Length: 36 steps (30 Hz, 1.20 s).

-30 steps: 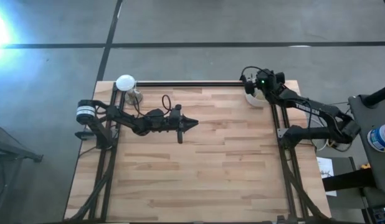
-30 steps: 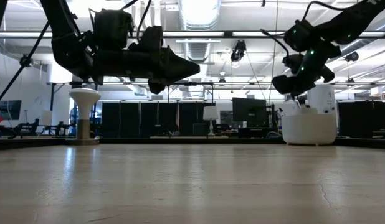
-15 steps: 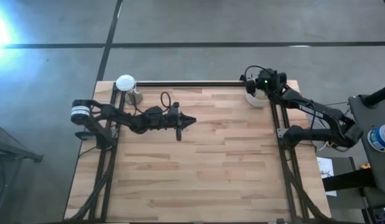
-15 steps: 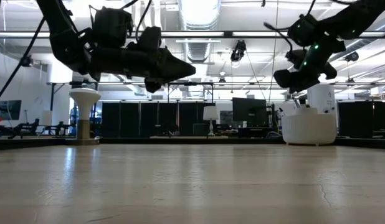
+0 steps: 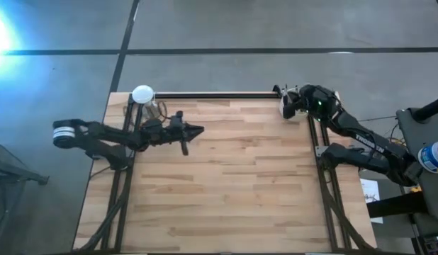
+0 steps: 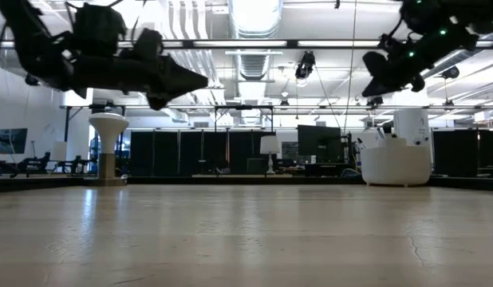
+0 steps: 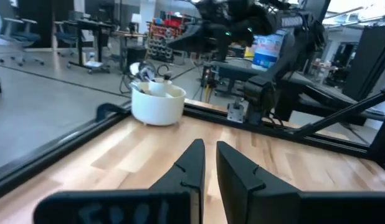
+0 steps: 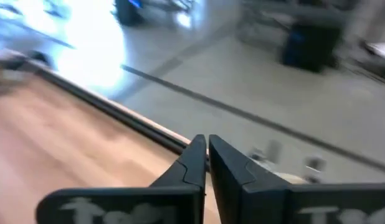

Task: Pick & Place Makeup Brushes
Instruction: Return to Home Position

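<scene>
Several makeup brushes (image 7: pixel 146 71) stand with their ends up in a white bowl (image 7: pixel 157 104) at the table's far right corner. The bowl also shows in the high view (image 5: pixel 288 112) and the low view (image 6: pixel 396 163). My right gripper (image 5: pixel 285 106) hovers shut and empty above the bowl, and is high in the low view (image 6: pixel 372 86). My left gripper (image 5: pixel 199 129) is shut and empty, held level above the table's far left part and pointing toward the right edge (image 6: pixel 200 80).
A white round-topped stand (image 5: pixel 142 94) is at the far left corner. A black rail (image 5: pixel 212 94) runs along the far edge. The bare wooden tabletop (image 5: pixel 226 191) spreads over the middle and near side.
My left gripper has drawn back toward the table's left edge, staying level and shut. My right gripper has risen above the white bowl and swung a little toward the right edge.
</scene>
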### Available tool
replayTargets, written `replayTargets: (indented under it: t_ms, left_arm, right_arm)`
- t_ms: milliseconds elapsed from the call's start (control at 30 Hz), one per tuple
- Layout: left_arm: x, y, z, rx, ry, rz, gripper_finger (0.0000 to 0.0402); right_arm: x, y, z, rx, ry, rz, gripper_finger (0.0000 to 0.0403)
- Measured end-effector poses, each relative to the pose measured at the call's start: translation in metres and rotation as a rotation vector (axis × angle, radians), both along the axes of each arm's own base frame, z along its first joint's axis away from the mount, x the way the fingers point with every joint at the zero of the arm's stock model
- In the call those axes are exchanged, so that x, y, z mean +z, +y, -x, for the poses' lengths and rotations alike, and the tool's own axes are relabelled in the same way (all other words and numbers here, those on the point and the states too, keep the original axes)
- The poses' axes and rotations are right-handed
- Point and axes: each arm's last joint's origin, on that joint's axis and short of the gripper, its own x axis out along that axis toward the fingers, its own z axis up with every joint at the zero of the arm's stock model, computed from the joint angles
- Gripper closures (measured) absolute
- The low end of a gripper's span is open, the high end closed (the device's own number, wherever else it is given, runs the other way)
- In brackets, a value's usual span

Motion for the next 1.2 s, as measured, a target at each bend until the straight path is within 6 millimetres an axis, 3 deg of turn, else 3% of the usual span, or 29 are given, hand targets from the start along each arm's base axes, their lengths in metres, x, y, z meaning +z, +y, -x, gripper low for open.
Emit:
replayTargets:
  t_ms: [333,533,800,1200]
  left_arm:
    - [-0.011,-0.006,0.041,0.044,0.038,0.001,0.0369]
    - [-0.020,-0.010,0.058,0.066,0.033,-0.004,0.0369]
    - [-0.031,-0.011,0.079,0.119,0.011,0.019,0.0369]
    - [-0.031,-0.013,0.088,0.169,0.066,0.001,0.0369]
  right_arm:
    - [-0.040,0.030,0.009,0.428,-0.181,0.150,0.0394]
    - [-0.063,0.043,0.021,0.467,-0.199,0.183,0.0394]
    - [-0.078,0.057,0.035,0.468,-0.268,0.288,0.0394]
    - [-0.079,0.065,0.044,0.455,-0.293,0.360,0.0394]
